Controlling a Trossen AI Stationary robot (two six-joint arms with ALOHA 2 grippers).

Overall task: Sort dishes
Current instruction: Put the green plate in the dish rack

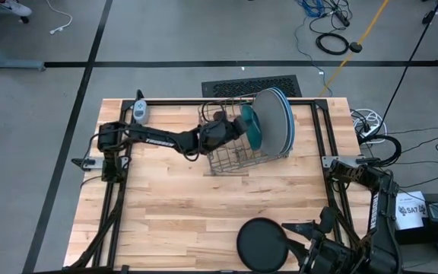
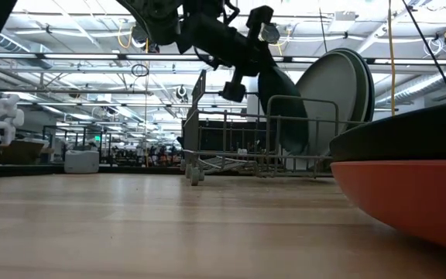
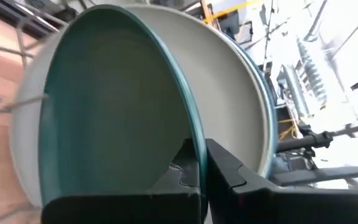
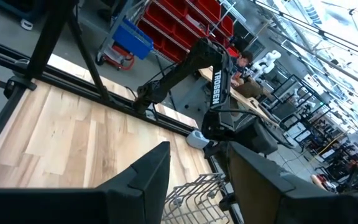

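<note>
- Left pincer [image 3: 197, 163] is clenched on the dark teal plate's [image 1: 251, 127] rim, holding it upright in the rack [image 1: 234, 156], against the pale plates [image 1: 276, 120].
- Right pincer [image 4: 194, 165] is released, at the desk's [image 1: 173, 205] near edge by the black plate [image 1: 263, 245].

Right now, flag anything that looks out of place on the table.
Nothing stands out. The left hand grips a dark teal plate upright in the wire rack beside the pale blue plates; the black plate lies flat.
</note>
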